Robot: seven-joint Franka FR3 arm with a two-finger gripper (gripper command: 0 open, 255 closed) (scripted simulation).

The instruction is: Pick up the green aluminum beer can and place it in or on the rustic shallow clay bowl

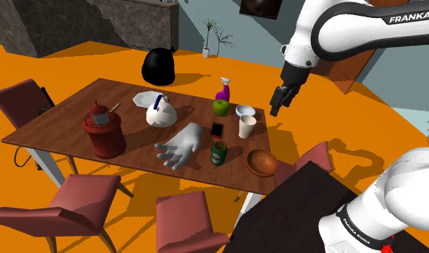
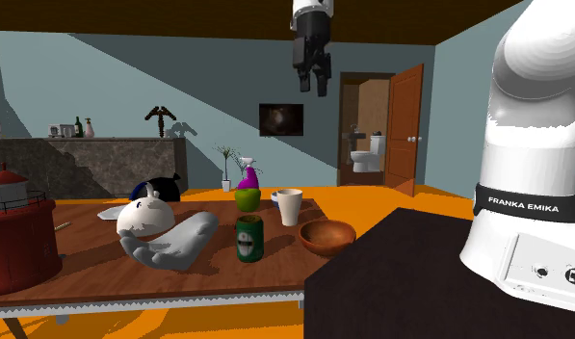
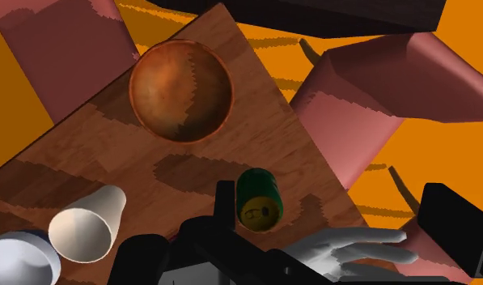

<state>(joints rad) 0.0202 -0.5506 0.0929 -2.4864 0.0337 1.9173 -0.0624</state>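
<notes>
Hand (image 1: pixel 275 109) empty, fingers (image 3: pixel 224 202) spread apart, nothing clamped. It hangs high, pointing down, well above the dark brown wooden surface (image 1: pixel 69 115); the second exterior view shows the hand (image 2: pixel 312 89) up near the ceiling.

Shoulder view: green cylindrical beer can with a white label (image 1: pixel 219 153) sits at 8 o'clock from my hand, upright on the surface near its front edge. In the wrist view the can (image 3: pixel 259 198) shows top-on, beside one finger, not touched.

Reddish-brown shallow round bowl (image 1: pixel 262 162) at 3 o'clock from the can, close but apart, empty.

White open-palm sculpture (image 1: pixel 180 147) at 9 o'clock from the can, just beside it. Cream tapered cup (image 1: pixel 246 126) at 1 o'clock from the can, upright.

Dusty-pink chair (image 1: pixel 191 223) at 7 o'clock from the can, on the orange floor (image 1: pixel 134 180).
</notes>
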